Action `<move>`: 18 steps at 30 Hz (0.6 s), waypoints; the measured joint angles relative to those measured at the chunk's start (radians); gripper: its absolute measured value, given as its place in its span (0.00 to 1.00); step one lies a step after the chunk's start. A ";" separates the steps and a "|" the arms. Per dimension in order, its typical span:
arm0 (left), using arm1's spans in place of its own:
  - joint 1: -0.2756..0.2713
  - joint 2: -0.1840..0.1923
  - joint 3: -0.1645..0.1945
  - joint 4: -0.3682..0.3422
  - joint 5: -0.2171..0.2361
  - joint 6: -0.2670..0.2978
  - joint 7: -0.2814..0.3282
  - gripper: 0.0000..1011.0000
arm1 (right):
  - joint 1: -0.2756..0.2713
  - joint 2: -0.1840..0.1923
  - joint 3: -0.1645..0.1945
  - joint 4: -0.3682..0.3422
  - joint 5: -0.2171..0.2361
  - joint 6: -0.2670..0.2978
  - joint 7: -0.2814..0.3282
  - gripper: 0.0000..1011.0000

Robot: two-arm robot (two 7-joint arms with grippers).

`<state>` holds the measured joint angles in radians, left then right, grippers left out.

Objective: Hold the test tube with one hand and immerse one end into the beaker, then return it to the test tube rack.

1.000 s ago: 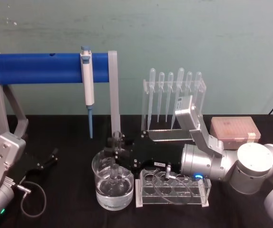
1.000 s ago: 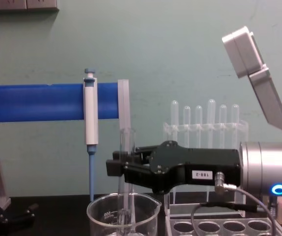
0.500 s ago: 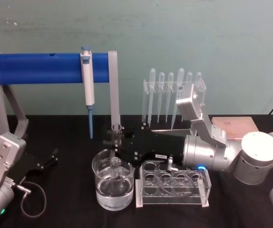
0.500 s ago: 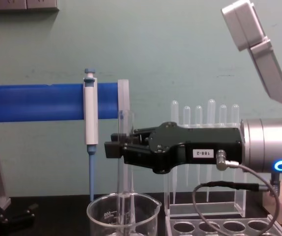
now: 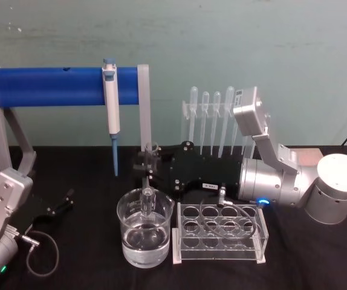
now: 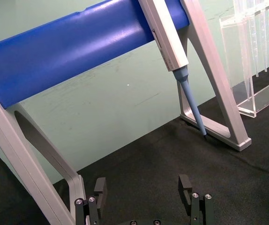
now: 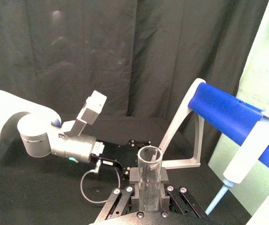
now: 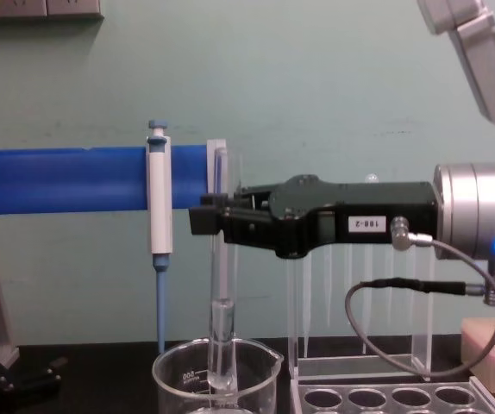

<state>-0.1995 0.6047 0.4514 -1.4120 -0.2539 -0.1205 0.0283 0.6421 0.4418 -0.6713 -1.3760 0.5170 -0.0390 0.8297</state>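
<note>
Item one: right end effector (image 5: 149, 163), black, two-jawed, with a small white label on its body, reaching in level from the right on a silver wrist; jaws closed on the test tube (image 8: 221, 302), gripping it on its upper part just below the open mouth. Test tube: clear glass, held upright, with its rounded lower end inside the beaker (image 5: 128, 241) below the rim; contact with the liquid cannot be told. In the right wrist view the tube mouth stands between the two fingers (image 7: 133, 176). Beaker: wide, clear, with a spout and faint white graduation marks, holding clear liquid in its lower part, standing on the black worktop (image 5: 89, 181) just beside the left end of the test tube rack (image 5: 219, 235). Rack: clear, with round holes in its top plate, lying under the right wrist. Behind it: thin plastic pipettes (image 5: 219, 121) hanging in a clear stand. Further left: a white-and-blue pipette (image 5: 110, 103) hanging tip down from a blue bar (image 5: 46, 86) on grey legs. Item two: left end effector (image 6: 142, 187), low over the worktop at the near left, well apart from the beaker, fingers spread wide with nothing between them.
</note>
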 joint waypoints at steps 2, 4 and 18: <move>0.000 0.000 0.000 0.000 0.000 0.000 0.000 0.99 | 0.000 0.007 0.003 -0.016 0.007 0.008 -0.004 0.22; 0.000 0.000 0.000 0.000 0.000 0.000 0.000 0.99 | -0.001 0.016 0.007 -0.032 0.014 0.015 -0.011 0.22; 0.000 0.000 0.000 0.000 0.000 0.000 0.000 0.99 | -0.036 0.114 0.051 -0.185 0.058 0.061 -0.054 0.22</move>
<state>-0.1995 0.6047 0.4514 -1.4120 -0.2539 -0.1205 0.0283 0.6064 0.5559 -0.6208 -1.5612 0.5751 0.0219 0.7754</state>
